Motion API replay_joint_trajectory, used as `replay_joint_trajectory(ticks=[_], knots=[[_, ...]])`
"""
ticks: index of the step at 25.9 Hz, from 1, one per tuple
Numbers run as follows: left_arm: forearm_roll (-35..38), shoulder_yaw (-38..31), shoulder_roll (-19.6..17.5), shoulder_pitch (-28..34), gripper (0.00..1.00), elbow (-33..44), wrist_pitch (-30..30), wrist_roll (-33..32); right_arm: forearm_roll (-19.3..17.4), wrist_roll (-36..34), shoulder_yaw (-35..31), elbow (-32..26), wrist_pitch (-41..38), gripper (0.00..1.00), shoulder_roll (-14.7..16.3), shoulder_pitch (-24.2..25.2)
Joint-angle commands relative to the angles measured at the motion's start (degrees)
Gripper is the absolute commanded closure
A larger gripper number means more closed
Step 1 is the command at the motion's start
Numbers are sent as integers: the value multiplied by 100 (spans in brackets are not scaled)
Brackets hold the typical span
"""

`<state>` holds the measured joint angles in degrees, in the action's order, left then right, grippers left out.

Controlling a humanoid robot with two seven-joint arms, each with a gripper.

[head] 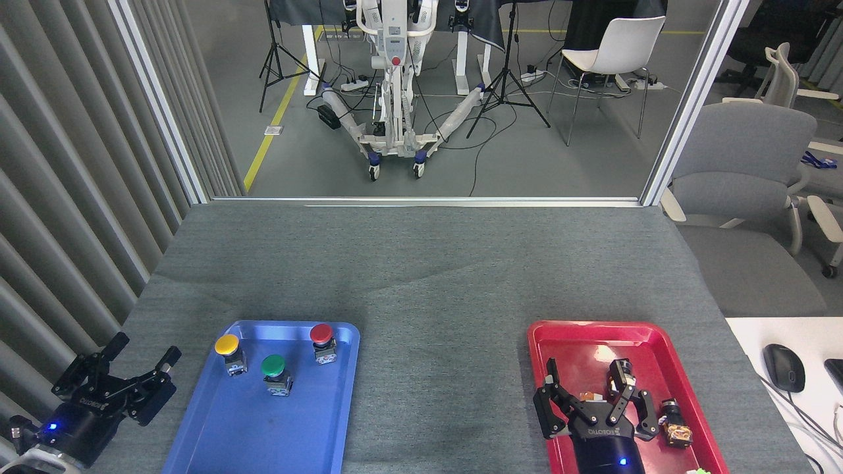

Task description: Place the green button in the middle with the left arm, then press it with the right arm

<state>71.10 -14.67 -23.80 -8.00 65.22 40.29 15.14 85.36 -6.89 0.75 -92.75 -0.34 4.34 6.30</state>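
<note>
Green button [273, 368] sits upright in the blue tray [217, 428], between the yellow button [227, 347] and red button [321, 336] and a bit nearer the camera; middle of the grey worktop [428, 296] is bare cloth. Left pincer [139, 353] hovers just left of the blue tray, fingers spread wide, holding nothing. Right pincer [586, 378] is over the red tray [579, 336], fingers also apart and empty, with a small metal part [675, 424] lying just beside it.

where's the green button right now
In the head view, the green button stands in the blue tray at lower left, between the yellow button and the red button.
</note>
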Motion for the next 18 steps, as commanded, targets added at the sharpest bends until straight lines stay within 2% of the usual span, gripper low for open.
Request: replay_joint_trajectory(ticks=[1,9,18], knots=[[1,8,-2,9,0,-9,14,-2,-29,-14,48,12,78,0,50,-23],[44,8,-11,-18,0,-97,40,-11,-20,56,259,-67,324,0,-21,152],[53,78,-19,17,0,-150,128,-11,-81,56,259,-67,130,0,-12,144]])
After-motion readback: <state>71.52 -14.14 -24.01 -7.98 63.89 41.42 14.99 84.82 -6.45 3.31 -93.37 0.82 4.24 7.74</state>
